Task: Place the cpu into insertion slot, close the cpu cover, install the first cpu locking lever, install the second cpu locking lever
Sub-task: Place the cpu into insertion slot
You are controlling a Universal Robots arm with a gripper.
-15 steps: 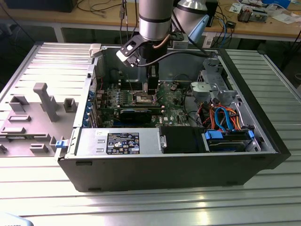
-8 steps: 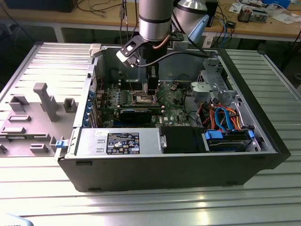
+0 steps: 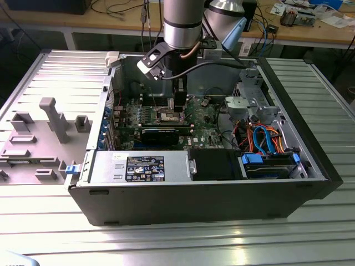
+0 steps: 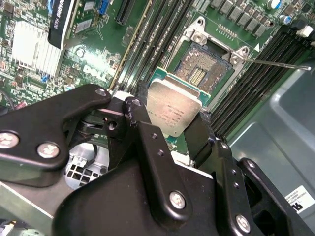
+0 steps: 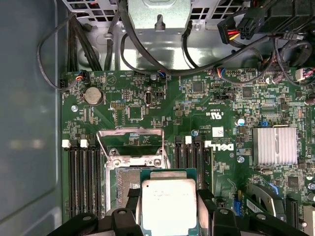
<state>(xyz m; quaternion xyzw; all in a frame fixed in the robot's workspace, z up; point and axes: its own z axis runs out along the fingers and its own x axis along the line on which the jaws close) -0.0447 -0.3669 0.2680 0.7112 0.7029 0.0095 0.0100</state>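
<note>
The hand [image 5: 168, 197] is clamped on the cpu [image 4: 174, 110] by two opposite edges and holds it just above the insertion slot [image 4: 204, 69], partly over it. The chip looks light, stiff and thin, and its contact face is probably delicate, so the edges suit the grip. The memory slots [image 4: 147, 44] flank the slot. The cpu cover [image 5: 132, 161] stands raised at the slot's far edge, and a thin locking lever [image 4: 275, 64] juts out beside the slot.
</note>
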